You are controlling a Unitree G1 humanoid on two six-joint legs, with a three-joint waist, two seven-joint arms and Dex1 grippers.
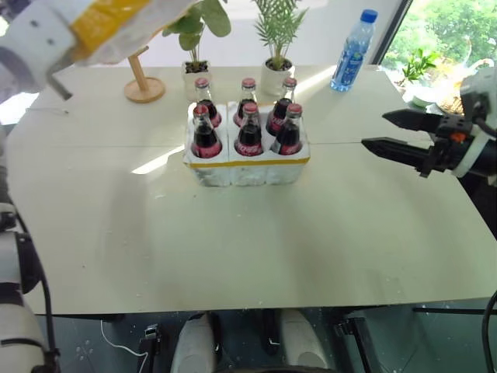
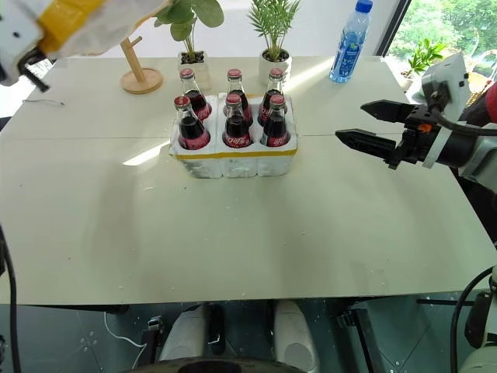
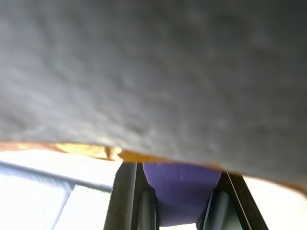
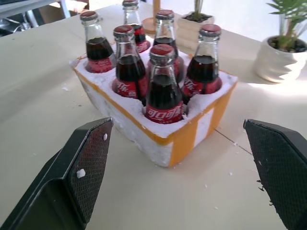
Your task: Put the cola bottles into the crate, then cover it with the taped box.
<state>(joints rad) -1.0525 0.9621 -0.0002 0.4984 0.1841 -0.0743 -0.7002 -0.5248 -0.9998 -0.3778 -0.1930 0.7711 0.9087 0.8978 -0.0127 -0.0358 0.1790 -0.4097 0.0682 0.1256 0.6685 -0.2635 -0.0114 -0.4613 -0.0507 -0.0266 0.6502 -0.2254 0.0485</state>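
Note:
Several cola bottles [image 1: 249, 132] with red caps stand upright in the holes of the crate [image 1: 248, 167], a low white foam tray with a yellow band, at the middle of the table. The taped box [image 1: 124, 27], white foam with yellow tape, hangs in the air at the far left, above the table. My left gripper [image 3: 180, 167] is shut on its purple tab, and the foam wall hides the fingertips. My right gripper [image 1: 377, 130] stands open to the right of the crate, pointing at it, with nothing between its fingers [image 4: 91, 158].
A clear water bottle [image 1: 352, 50] with a blue cap stands at the back right. Two potted plants [image 1: 276, 74] and a wooden stand [image 1: 144, 85] line the back edge behind the crate. The table's front edge [image 1: 248, 307] runs near me.

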